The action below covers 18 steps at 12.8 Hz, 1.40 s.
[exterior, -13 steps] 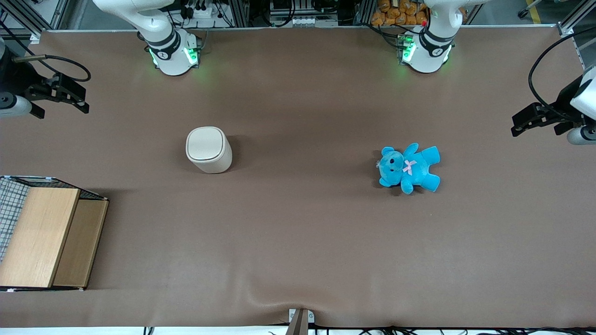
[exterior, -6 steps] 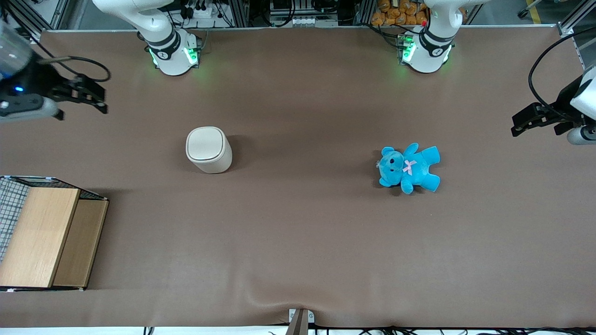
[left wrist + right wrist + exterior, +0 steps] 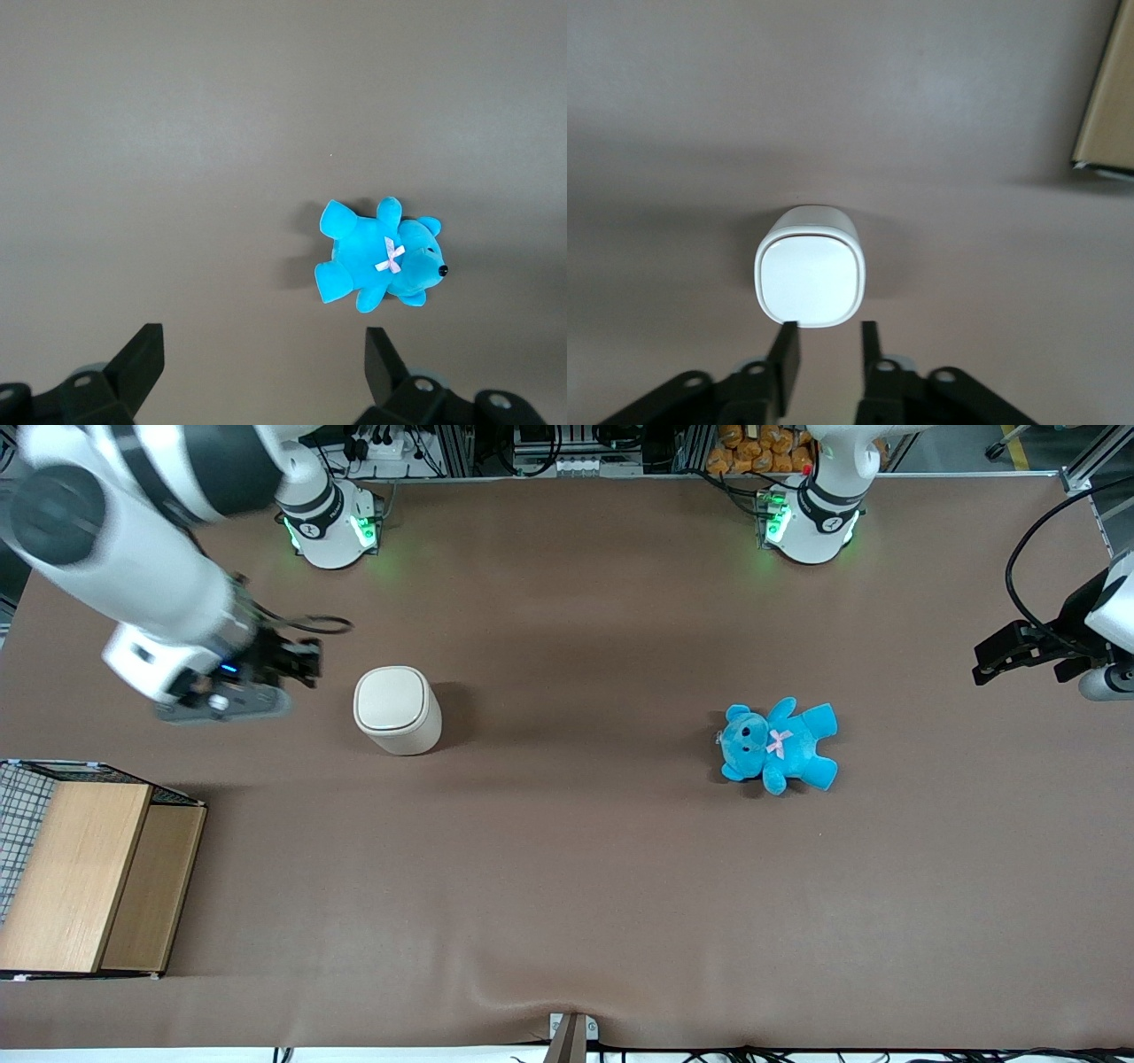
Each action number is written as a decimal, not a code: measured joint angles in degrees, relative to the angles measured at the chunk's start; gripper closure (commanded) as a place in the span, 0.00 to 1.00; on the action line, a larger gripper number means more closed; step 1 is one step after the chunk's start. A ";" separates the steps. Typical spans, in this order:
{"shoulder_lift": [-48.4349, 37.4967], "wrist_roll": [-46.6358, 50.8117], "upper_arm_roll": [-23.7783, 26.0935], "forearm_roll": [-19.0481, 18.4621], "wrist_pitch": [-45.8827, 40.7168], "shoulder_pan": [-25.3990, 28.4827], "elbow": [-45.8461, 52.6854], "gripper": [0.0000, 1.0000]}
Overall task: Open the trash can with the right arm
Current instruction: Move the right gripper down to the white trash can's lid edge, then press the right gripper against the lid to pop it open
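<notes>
A small cream-white trash can (image 3: 398, 710) stands upright on the brown table (image 3: 567, 886), toward the working arm's end, with its flat, rounded-square lid (image 3: 808, 280) fully closed and flush with the rim. The right arm (image 3: 133, 540), large and white with dark grey bands, reaches in above the table, and its black gripper (image 3: 301, 662) hangs high above the can's level, off to the side toward the working arm's end, not touching it. In the wrist view the gripper (image 3: 830, 347) looks straight down past the lid; its two fingers (image 3: 786, 350) stand a small way apart, with a narrow gap between them and nothing held, their tips still well above the lid. Nearer to the front camera than the can, at the working arm's end, sits a light wooden box (image 3: 89, 877) with wire mesh. Well apart, toward the parked arm's end, a blue teddy (image 3: 778, 746) with a pink bow lies on its back. Judging from this, the step in hand is the approach: the lid is not yet contacted and nothing of the opening is done. The next move likely calls for lining the fingertips up with the lid and coming down onto it or catching its edge, gently enough that the light can neither slides nor tips.
</notes>
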 measured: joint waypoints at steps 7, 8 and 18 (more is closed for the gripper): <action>0.06 1.34 -0.29 -0.03 8.17 0.88 -15.16 1.00; -0.13 1.34 -0.28 -0.03 8.90 0.90 -16.75 1.00; -0.53 5.11 -0.21 -0.03 22.92 1.01 -31.67 1.00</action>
